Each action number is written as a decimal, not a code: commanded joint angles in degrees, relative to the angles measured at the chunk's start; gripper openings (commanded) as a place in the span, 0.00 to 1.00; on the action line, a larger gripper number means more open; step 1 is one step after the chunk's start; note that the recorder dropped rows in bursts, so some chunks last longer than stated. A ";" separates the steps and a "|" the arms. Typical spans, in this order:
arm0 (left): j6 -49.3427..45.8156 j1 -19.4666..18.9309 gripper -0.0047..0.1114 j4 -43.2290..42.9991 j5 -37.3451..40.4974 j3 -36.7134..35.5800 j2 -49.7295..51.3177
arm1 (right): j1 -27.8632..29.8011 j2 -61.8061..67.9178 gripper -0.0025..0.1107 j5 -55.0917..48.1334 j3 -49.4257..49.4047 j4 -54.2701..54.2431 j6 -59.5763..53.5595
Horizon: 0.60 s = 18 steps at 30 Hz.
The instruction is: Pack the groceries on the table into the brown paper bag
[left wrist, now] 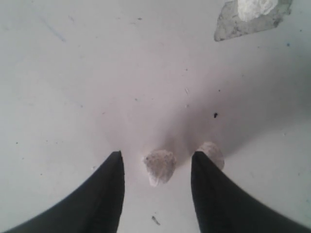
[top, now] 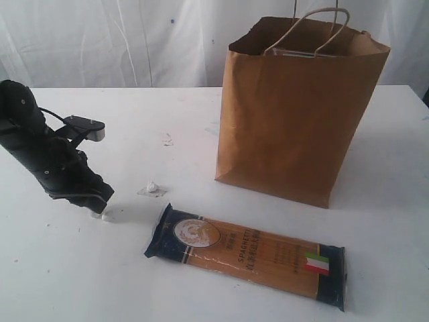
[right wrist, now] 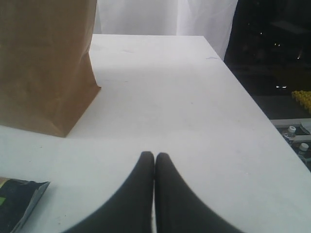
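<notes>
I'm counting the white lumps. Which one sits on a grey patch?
The lump away from the jaws, resting on the grey patch. The other lump, between the jaws, lies on bare table.

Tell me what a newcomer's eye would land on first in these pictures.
The tall brown paper bag stands upright toward the back of the white table, dominating the scene. In front of it the long spaghetti pack lies flat. At the left, the left tool points down, open, a small white lump between its fingers.

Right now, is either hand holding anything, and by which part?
Nothing. The left hand is open around a loose white crumb; the right hand is shut, empty.
</notes>
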<state>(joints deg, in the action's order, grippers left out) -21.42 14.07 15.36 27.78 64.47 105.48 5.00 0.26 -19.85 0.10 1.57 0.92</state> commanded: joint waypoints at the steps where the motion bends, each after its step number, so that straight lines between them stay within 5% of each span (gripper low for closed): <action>1: -0.08 -0.04 0.46 0.84 0.68 0.12 0.09 | 0.20 -0.26 0.02 0.20 -0.10 0.16 0.31; 18: -1.28 -0.04 0.32 0.84 1.31 0.12 2.05 | 0.20 -0.26 0.02 0.20 -0.10 0.16 0.31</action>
<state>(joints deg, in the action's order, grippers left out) -22.72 14.07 15.39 27.78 64.47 107.67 5.00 0.26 -19.85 0.10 1.57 1.04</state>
